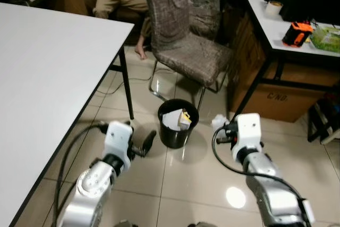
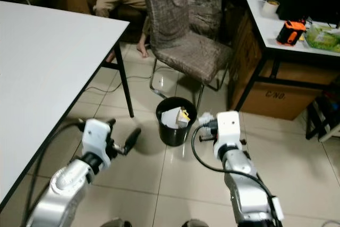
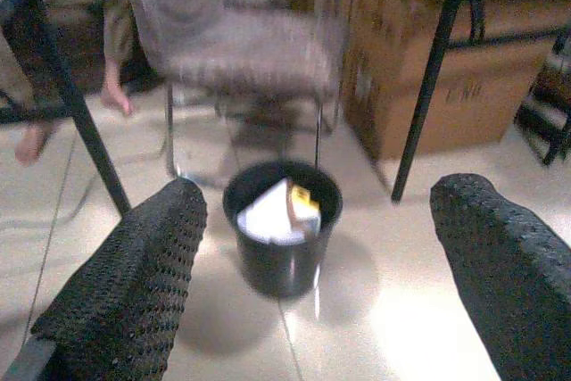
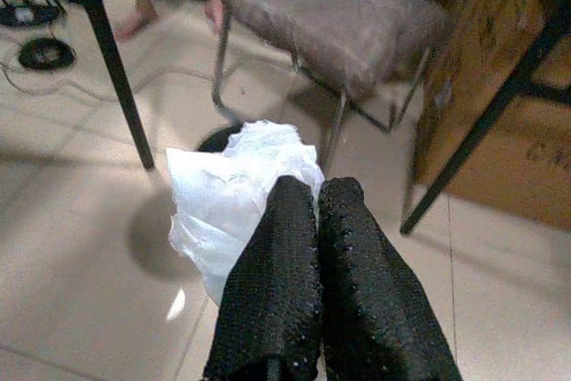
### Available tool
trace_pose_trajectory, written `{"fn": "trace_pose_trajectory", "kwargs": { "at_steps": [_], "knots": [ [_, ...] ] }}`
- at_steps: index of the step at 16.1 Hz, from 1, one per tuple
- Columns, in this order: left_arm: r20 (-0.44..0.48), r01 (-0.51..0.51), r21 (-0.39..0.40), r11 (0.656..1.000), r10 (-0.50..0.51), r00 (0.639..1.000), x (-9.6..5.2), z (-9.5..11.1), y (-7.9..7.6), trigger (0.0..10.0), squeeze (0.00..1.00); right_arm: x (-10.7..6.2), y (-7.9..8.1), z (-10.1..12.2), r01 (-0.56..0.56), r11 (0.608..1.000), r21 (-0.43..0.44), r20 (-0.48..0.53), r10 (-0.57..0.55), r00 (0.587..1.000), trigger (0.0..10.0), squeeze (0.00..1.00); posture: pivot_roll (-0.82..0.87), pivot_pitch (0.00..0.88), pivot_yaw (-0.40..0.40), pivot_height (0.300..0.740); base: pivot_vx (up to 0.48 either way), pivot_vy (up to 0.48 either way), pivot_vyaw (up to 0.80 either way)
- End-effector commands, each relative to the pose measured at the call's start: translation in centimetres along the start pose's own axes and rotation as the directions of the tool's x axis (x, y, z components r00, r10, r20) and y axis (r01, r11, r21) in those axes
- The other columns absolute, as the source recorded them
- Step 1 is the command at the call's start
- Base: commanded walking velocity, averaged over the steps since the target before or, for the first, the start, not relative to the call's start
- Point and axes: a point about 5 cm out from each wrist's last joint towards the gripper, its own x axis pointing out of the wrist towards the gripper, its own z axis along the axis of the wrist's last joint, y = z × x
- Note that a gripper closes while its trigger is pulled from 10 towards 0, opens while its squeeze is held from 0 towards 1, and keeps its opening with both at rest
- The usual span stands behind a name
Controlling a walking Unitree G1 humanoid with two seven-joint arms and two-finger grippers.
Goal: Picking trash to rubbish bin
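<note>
Right of centre in the head view, the right gripper (image 4: 308, 198) pinches crumpled white trash (image 4: 234, 195) between closed fingers, holding it just beside the black rubbish bin (image 1: 178, 123), presumably to carry it over the rim. The bin, centre frame, already holds paper. The left gripper (image 3: 317, 265) hangs spread apart and empty at lower left. The trash hides most of the bin in the right wrist view.

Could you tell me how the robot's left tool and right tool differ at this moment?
The left tool is open and holds nothing; the right tool is shut on a crumpled white tissue. The left tool sits left of the black bin, the right tool on its right. Both hover high over the tiled floor.
</note>
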Motion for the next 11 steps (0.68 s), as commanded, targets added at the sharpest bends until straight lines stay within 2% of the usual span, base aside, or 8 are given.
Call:
{"fn": "trace_pose_trajectory", "kwargs": {
  "at_steps": [1, 3, 7, 11],
  "knots": [
    [-0.013, 0.023, 0.019, 1.0, -0.022, 1.0, 0.2, -0.6, -0.2, 10.0, 0.0, 0.3, -0.3, -0.5, 0.003, 1.0, -0.025, -0.008, -0.003, 1.0, 10.0, 0.0, -0.07, 0.123, -0.055, 0.74, 0.255, 0.0, 0.0],
    [-0.032, 0.018, 0.014, 1.0, -0.018, 0.999, 0.4, -1.2, -0.1, 10.0, 0.0, 0.6, -0.1, -1.5, -0.014, 0.999, -0.032, -0.029, 0.013, 1.0, 10.0, 0.0, -0.07, 0.122, -0.056, 0.74, 0.266, 0.0, 0.0],
    [-0.02, 0.014, 0.012, 1.0, -0.014, 1.0, 1.0, -1.5, 0.1, 10.0, 0.0, 0.8, 0.5, -2.1, -0.035, 0.999, -0.024, -0.02, 0.035, 0.999, 10.0, 0.0, -0.07, 0.121, -0.055, 0.74, 0.272, 0.0, 0.0],
    [-0.025, 0.034, 0.016, 0.999, -0.033, 0.999, 1.3, -1.7, 0.0, 10.0, 0.0, 1.0, 0.3, -2.6, -0.024, 1.0, -0.016, -0.023, 0.023, 0.999, 10.0, 0.0, -0.07, 0.122, -0.047, 0.74, 0.316, 0.0, 0.0]
  ]
}}
